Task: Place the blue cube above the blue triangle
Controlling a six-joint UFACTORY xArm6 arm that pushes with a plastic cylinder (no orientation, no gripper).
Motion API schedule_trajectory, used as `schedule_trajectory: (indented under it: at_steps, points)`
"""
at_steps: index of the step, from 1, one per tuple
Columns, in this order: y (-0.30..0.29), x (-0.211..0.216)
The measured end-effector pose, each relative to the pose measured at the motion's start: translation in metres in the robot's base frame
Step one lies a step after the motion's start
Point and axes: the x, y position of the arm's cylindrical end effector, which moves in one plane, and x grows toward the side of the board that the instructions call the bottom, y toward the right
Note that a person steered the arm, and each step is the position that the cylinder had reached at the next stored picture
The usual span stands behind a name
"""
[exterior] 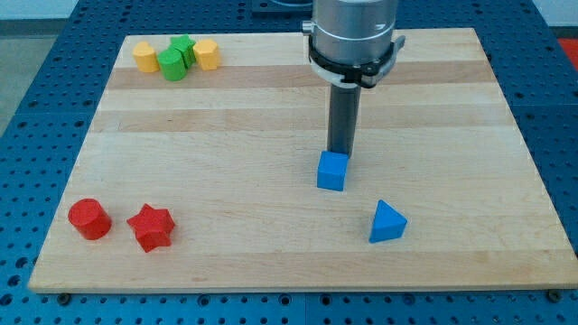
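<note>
My tip (340, 152) is standing upright, touching the blue cube's (331, 171) far side; the blue triangle (386, 222) is lying near-right; jaws are not showing.

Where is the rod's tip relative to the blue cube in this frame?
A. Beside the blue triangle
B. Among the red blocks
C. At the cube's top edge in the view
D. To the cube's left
C: my tip meets the blue cube at its view-top edge, with the blue triangle lower right.
</note>
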Motion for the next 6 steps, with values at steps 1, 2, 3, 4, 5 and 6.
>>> schedule_trajectory:
  at_steps: [1, 2, 3, 4, 5, 6]
  points:
    - [-0.033, -0.005]
    - [-0.074, 0.0]
    - [-0.067, 0.027]
    - [-0.027, 0.034]
    - [0.005, 0.034]
    - [0.006, 0.028]
